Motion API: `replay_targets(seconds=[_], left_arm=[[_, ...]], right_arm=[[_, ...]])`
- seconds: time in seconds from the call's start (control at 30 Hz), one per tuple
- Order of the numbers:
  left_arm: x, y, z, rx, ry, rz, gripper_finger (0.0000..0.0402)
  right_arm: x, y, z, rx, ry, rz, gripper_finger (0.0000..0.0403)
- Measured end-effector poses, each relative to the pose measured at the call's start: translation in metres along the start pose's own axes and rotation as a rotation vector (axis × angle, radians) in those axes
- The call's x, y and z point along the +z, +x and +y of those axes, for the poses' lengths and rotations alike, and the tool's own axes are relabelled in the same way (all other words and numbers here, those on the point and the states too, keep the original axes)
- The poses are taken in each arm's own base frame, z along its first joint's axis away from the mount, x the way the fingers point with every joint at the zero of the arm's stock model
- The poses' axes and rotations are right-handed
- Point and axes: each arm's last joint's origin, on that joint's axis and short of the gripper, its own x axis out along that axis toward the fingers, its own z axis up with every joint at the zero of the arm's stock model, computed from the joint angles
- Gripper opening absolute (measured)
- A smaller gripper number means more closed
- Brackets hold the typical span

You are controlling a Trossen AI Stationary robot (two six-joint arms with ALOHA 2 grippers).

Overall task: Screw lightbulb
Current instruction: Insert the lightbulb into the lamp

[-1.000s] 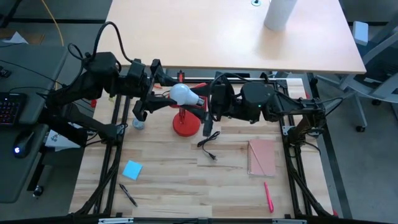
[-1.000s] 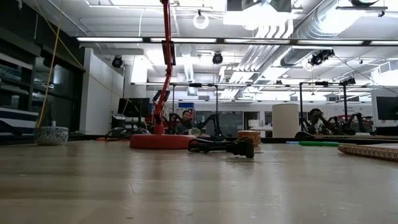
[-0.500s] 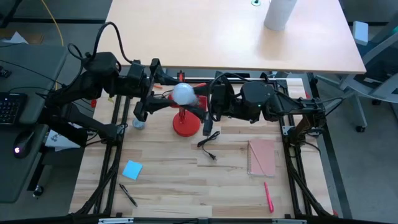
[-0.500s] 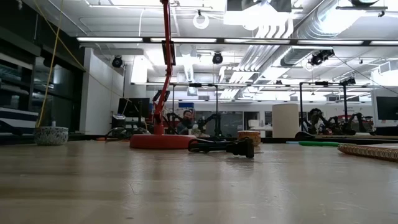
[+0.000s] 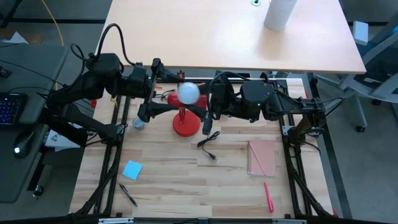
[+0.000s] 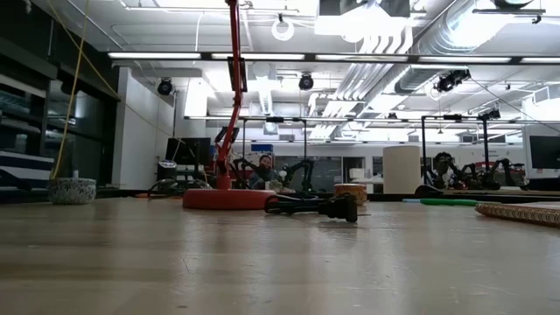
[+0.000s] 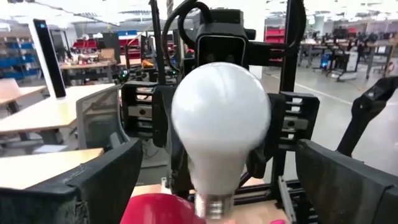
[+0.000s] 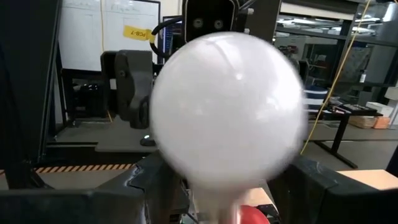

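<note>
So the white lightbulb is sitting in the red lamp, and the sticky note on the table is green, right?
Not quite. The lightbulb does not sit in the red lamp, and the sticky note is blue, not green. The high view shows it lying on the wooden table.

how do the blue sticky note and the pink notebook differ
The blue sticky note is small and bright blue, lying tilted like a diamond toward the table's left side. The pink notebook is far larger, pale pink, and lies nearly square with the table's edges on the right side. Both lie flat on the wooden tabletop, clear of both arms.
</note>
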Motion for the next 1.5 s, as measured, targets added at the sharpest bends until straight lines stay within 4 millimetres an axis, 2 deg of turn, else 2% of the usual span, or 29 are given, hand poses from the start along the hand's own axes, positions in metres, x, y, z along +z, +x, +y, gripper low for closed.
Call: replay_targets(seconds=[0.4,0.83,1.0,1.5], left_arm=[[0.000,0.000,0.000,-0.006,0.066,0.001,0.0393],[-0.011,0.028,0.003,-0.001,0.052,0.006,0.0392],[-0.005,0.027,0.003,0.003,-0.001,-0.046,0.0392],[-0.001,0.027,0.004,0.007,0.005,-0.093,0.0392]], right_arm=[[0.000,0.001,-0.003,-0.002,0.022,0.000,0.0216],[0.001,0.002,-0.004,0.005,0.034,-0.020,0.0216],[0.001,0.002,-0.004,0.006,0.033,-0.017,0.0216],[0.000,0.002,-0.003,0.015,0.037,-0.007,0.0216]])
